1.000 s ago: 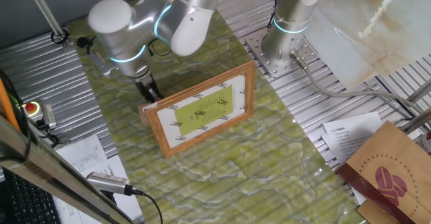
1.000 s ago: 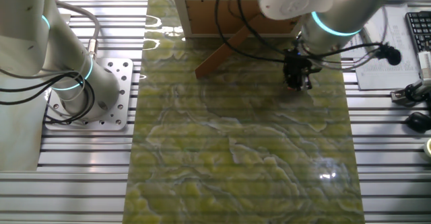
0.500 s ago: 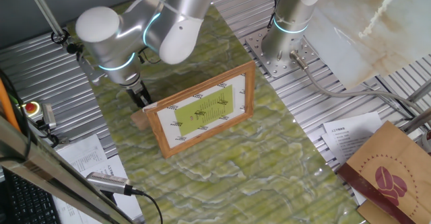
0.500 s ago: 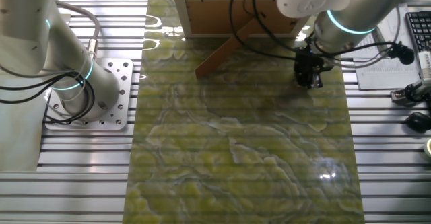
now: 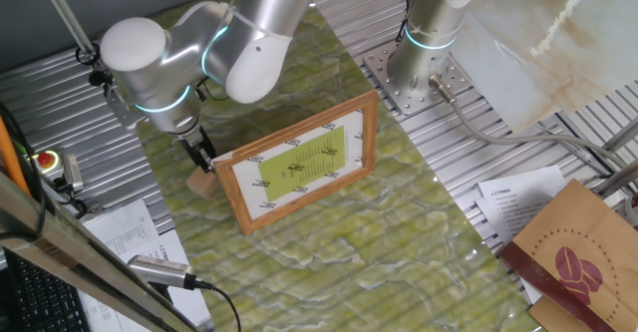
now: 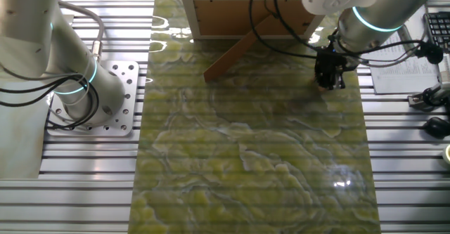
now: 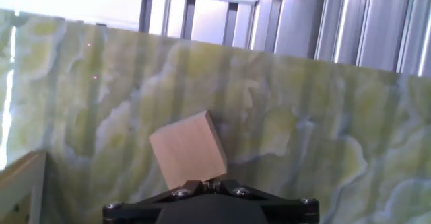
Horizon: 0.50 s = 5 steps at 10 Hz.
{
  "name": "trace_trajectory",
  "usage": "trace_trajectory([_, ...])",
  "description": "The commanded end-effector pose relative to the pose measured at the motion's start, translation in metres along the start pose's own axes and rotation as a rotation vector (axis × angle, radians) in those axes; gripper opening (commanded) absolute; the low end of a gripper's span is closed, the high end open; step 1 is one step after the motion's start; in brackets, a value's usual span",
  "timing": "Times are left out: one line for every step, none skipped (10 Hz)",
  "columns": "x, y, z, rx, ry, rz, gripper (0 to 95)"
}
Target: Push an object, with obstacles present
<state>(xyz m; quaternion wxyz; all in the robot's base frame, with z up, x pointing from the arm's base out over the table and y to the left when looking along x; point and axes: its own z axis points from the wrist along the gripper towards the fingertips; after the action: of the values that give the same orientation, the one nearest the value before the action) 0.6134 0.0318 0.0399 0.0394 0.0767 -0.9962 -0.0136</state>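
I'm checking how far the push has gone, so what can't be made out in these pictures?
- Cube: hidden by the arm in the other fixed view.
- Gripper: fingertips meet at the cube in the hand view; the jaw gap is unreadable.
- Picture frame: only a corner, cut off by the hand view's edge; its printed text is too small.

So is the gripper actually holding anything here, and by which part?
Nothing is held. The gripper is shut, its fingertips pressed against one side face of the small light-brown wooden cube.
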Motion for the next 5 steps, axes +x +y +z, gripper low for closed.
trace_trajectory([-0.0057, 0.0019, -0.002, -0.002, 0.004, 0.002, 0.0])
trace_trajectory([-0.0088, 0.0028, -0.0033, -0.002, 0.004, 0.004, 0.0])
trace_trajectory([-0.0125, 0.0037, -0.005, -0.003, 0.005, 0.004, 0.0])
trace_trajectory([-0.0147, 0.0046, -0.0067, -0.003, 0.006, 0.0, 0.0])
trace_trajectory([-0.0151, 0.0047, -0.0075, -0.003, 0.006, 0.001, 0.0])
